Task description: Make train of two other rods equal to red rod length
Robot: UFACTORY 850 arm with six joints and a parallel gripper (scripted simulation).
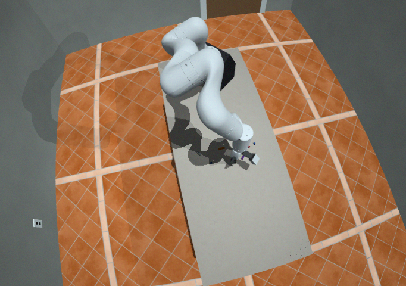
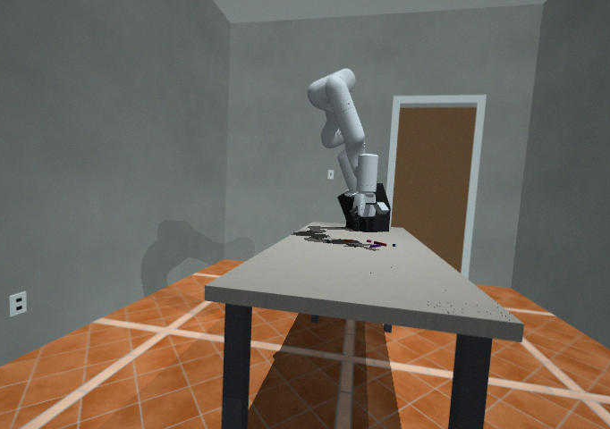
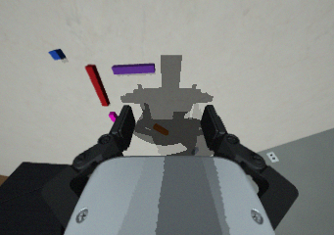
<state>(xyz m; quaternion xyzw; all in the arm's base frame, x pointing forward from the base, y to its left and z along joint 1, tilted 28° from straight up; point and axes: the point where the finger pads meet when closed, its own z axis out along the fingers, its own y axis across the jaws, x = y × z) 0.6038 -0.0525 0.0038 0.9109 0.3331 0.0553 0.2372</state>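
My gripper (image 3: 167,114) is open and empty, and it hangs above the table over its own shadow. In the wrist view a short orange rod (image 3: 161,128) lies flat in that shadow, seen between the fingers. The purple rod (image 3: 133,69) lies beyond it. The long red rod (image 3: 97,84) lies to its left. A small magenta rod (image 3: 112,116) lies by the left finger. A blue rod (image 3: 57,54) lies at the far left. From above, the gripper (image 1: 233,159) is beside the purple rod (image 1: 242,157) and near the orange rod (image 1: 221,148).
The arm's black base (image 1: 227,69) stands at the far end of the long grey table (image 1: 237,202). A second blue rod (image 1: 211,162) and a small dark rod (image 1: 198,153) lie in the arm's shadow near the table's left edge.
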